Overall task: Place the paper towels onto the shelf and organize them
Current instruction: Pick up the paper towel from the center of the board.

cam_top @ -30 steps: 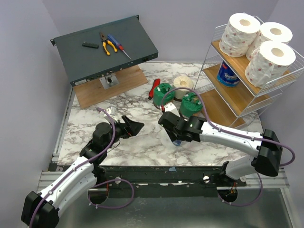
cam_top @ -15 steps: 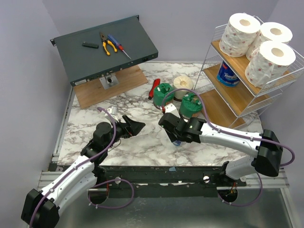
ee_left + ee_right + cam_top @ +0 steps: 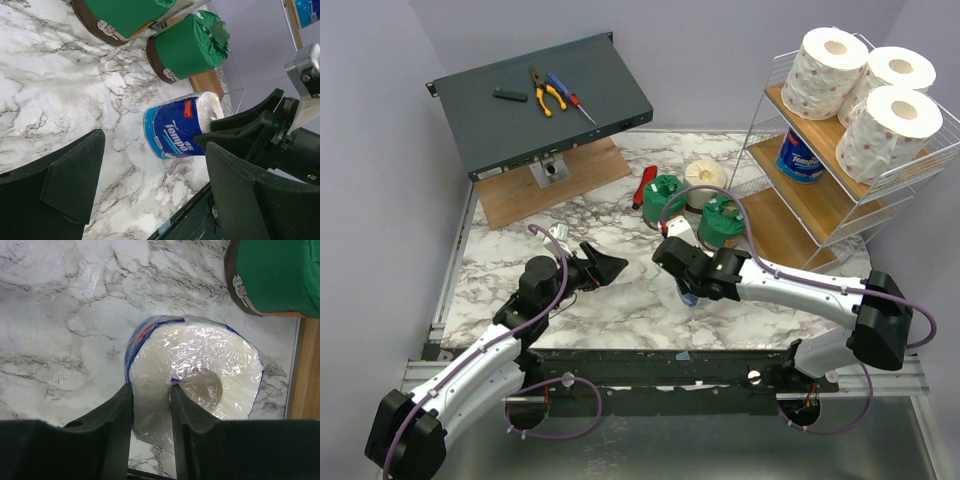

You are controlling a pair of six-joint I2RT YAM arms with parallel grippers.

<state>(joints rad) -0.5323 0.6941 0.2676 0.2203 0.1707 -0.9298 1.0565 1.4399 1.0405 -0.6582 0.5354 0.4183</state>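
Currently the white wire shelf (image 3: pixel 817 203) holds three pink-specked white paper rolls (image 3: pixel 832 72) and one blue-wrapped roll (image 3: pixel 800 157). Right gripper (image 3: pixel 151 392) pinches a second blue-wrapped roll (image 3: pixel 210 355) by the marble table (image 3: pixel 620 305)'s near edge; two green-wrapped rolls (image 3: pixel 666 193) and a cream roll (image 3: pixel 705 172) outstanding; left gripper (image 3: pixel 607 264) spread.

Rolls, 8 total: 3 white pink-speck (image 3: pixel 832 72), 2 blue-wrapped (image 3: pixel 800 157), 2 green-wrapped (image 3: pixel 666 197), 1 cream (image 3: pixel 705 176). Shelf (image 3: pixel 782 232) x1. Grey box (image 3: pixel 480 100) x1, 3 tools (image 3: pixel 546 93) on top. Red-handled tool (image 3: pixel 645 185) x1.
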